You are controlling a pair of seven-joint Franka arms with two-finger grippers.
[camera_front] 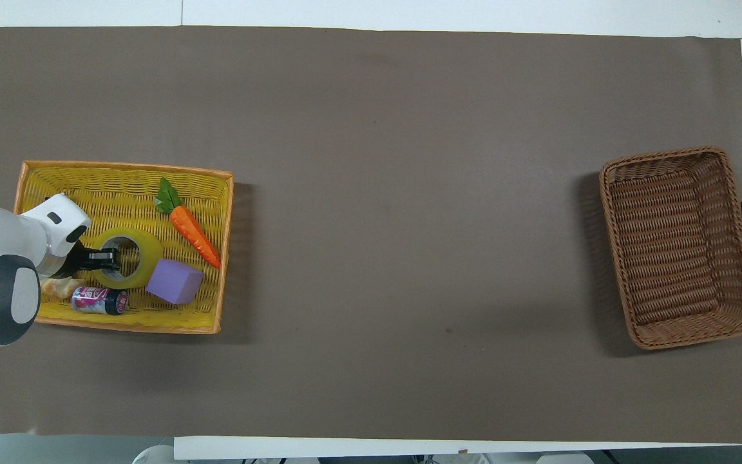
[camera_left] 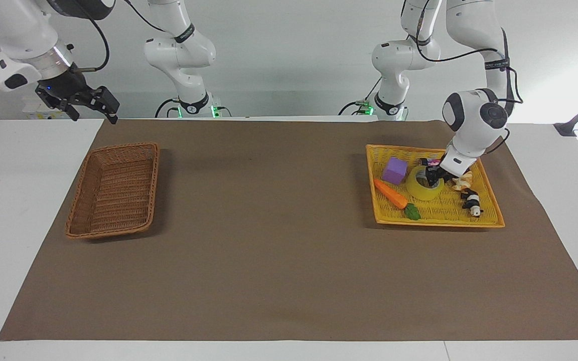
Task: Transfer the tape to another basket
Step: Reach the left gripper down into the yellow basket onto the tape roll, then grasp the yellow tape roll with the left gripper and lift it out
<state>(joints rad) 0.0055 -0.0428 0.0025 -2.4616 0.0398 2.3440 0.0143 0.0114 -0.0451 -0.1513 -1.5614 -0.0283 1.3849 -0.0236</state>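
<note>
Left gripper (camera_left: 432, 176) down on the tape (camera_left: 423, 186) in the yellow tray (camera_left: 489, 219), jaws narrowed over its wall, for lifting. Right gripper (camera_left: 82, 102) waiting wide open, raised near the basket (camera_left: 113, 230).

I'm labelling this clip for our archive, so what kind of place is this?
Most likely a robotics lab: two white arms stand at a table with a brown mat, and toy props such as a carrot and purple block fill a yellow tray.

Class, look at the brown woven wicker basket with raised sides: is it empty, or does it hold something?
Empty. The brown woven wicker basket shows only bare weave across its floor in both views; the yellow tape roll lies in the yellow woven tray.
</note>
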